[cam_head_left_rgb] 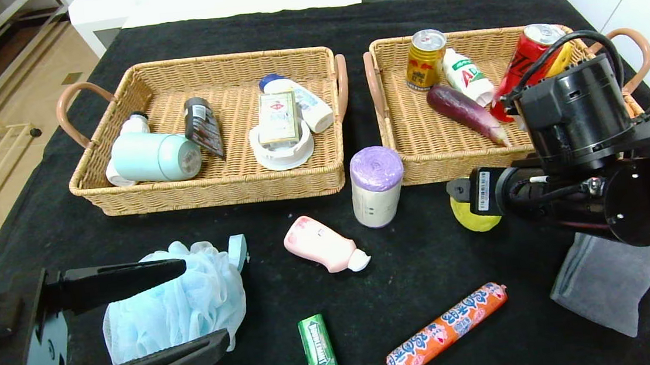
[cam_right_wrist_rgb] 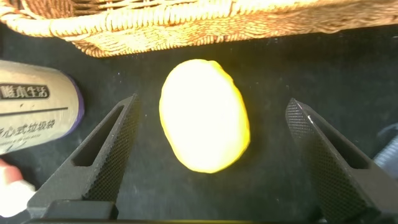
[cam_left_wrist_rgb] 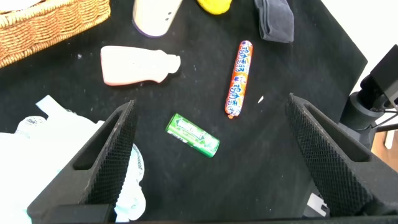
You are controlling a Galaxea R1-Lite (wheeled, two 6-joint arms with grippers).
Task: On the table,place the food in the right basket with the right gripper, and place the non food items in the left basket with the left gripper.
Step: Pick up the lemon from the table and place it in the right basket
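Lemon (cam_right_wrist_rgb: 204,115) lies between the wide right hand (cam_right_wrist_rgb: 211,158), beside the bag roll (cam_right_wrist_rgb: 34,115).

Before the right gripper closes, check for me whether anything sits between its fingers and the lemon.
Nothing visible does. The right gripper is open with the lemon centred between its fingers, bare black table on both sides. The bag roll lies outside one finger.

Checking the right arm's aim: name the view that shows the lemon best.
Right wrist view: the lemon lies whole between the open right gripper fingers. Head view shows only a sliver under the arm; left wrist view, its cropped edge.
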